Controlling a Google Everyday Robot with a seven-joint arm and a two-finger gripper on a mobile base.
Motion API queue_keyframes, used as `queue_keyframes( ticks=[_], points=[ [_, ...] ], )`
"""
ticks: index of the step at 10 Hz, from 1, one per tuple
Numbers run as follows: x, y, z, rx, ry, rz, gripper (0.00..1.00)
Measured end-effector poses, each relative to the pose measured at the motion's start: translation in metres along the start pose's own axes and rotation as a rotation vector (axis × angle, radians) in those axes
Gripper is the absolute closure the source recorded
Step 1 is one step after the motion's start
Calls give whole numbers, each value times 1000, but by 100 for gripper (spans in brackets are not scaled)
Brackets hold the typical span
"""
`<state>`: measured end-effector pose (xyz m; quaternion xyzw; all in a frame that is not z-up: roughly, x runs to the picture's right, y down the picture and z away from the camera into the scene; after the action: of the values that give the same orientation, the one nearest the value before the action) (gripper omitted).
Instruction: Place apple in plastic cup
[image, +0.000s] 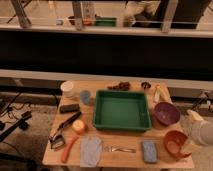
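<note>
At the right edge of the table hovers the gripper, open and empty, the apple well apart at nine o'clock.

I see the green tray; left of it, a yellow-orange apple with a reddish blush; right of it, a purple bowl. My pale cream gripper sits farther right of the tray.

gripper at table right edge, apple left
</note>
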<state>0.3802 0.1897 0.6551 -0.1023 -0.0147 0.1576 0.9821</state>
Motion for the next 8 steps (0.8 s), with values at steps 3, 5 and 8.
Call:
queue_keyframes(
  ticks=[3, 5, 8],
  points=[
    [0, 0, 0, 0, 0, 0, 0],
    [1, 1, 0, 0, -1, 2, 0],
    [-8, 3, -2, 18, -26, -3, 0]
  ],
)
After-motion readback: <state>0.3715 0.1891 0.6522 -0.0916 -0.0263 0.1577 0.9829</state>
